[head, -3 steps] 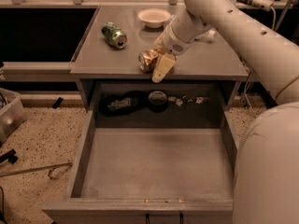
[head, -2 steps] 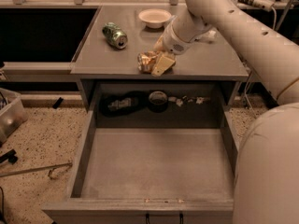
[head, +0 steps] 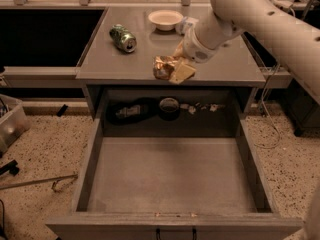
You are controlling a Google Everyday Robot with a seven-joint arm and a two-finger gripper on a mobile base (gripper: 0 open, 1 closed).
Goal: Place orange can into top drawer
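The orange can [head: 162,66] is a dented, shiny orange-gold can lying on the grey counter top [head: 115,64] near its front edge. My gripper [head: 181,70] reaches in from the upper right and is closed on the can, low on the counter. The top drawer [head: 170,179] is pulled open below the counter. Its flat grey floor is bare, and its dark handle [head: 175,232] shows at the bottom edge.
A green can [head: 123,37] lies on the counter's left part, and a white bowl [head: 165,19] stands at the back. A dark recess [head: 135,111] under the counter holds clutter and a round roll [head: 169,105]. A plastic bin [head: 10,126] and a metal rod [head: 35,183] are on the floor at left.
My gripper has closed its fingers on the can. The can has stayed in about the same spot.
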